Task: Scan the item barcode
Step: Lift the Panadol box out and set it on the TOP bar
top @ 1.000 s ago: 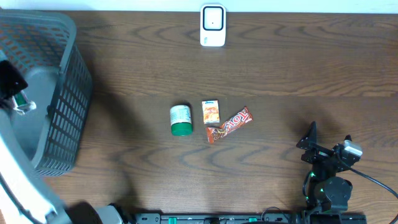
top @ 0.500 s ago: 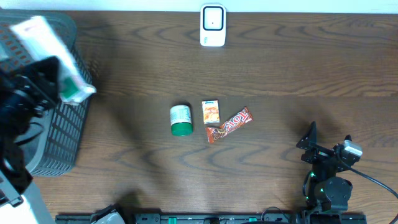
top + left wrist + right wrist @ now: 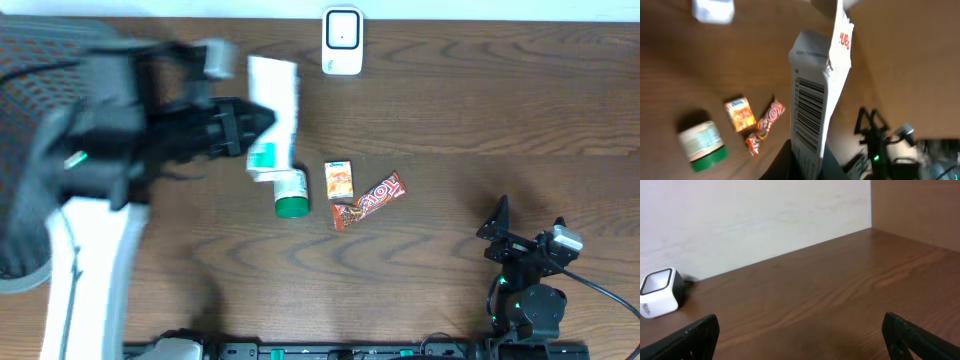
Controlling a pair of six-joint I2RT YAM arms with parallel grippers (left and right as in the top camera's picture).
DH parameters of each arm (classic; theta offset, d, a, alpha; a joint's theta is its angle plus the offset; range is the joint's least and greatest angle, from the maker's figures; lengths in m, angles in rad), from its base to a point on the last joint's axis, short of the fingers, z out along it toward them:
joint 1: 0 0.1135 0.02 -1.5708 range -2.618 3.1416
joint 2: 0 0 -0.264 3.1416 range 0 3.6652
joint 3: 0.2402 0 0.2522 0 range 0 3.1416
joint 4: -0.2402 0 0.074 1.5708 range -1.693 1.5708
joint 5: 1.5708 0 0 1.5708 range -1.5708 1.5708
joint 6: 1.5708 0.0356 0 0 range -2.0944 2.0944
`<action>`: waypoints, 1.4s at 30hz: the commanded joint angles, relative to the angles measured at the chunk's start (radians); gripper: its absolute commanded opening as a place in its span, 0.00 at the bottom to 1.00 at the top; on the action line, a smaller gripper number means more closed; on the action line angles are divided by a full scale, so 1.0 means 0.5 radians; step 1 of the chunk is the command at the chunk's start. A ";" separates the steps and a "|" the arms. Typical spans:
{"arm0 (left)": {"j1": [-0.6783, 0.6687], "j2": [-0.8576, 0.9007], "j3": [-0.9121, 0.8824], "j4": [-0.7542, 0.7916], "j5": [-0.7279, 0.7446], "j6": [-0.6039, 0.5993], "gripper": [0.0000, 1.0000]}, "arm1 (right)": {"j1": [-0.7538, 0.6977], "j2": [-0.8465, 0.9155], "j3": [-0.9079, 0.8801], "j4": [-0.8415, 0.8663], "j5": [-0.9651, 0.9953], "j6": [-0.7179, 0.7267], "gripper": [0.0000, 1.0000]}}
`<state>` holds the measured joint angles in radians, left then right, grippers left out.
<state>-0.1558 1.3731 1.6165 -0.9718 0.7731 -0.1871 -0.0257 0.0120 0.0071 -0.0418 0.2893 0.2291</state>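
L gripper (image 3: pixel 252 131) jaws clamped white box (image 3: pixel 273 100), barcode (image 3: pixel 807 112) toward wrist cam, near scanner (image 3: pixel 342 41); R gripper (image 3: pixel 528 222) jaws were spread wide over tabletop (image 3: pixel 480 110).

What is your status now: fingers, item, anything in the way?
Left fingers shut on white box, barcode showing in wrist view. Right fingers open, empty. Nothing between box and scanner.

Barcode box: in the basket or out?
Out. The left gripper holds the box above the table by the green-capped bottle, away from the basket.
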 commanded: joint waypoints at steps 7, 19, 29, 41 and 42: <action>-0.549 0.700 -0.021 0.380 -0.190 -0.011 0.08 | -0.012 -0.011 -0.003 -0.011 0.025 -0.019 0.99; -0.813 1.373 -0.021 0.639 -0.437 -0.021 0.08 | -0.012 -0.011 -0.003 -0.011 0.024 -0.019 0.99; -1.084 1.463 -0.021 0.644 -1.390 -0.019 0.38 | -0.012 -0.011 -0.003 -0.011 0.024 -0.019 0.99; -1.205 1.463 -0.021 0.666 -1.548 -0.021 0.59 | -0.012 -0.011 -0.003 -0.011 0.025 -0.019 0.99; -1.207 1.463 -0.021 0.666 -1.547 -0.021 0.62 | -0.012 -0.011 -0.003 -0.011 0.025 -0.019 0.99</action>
<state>-0.7593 2.1040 1.6096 -0.6388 0.0341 -0.2058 -0.0257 0.0120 0.0071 -0.0418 0.2890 0.2291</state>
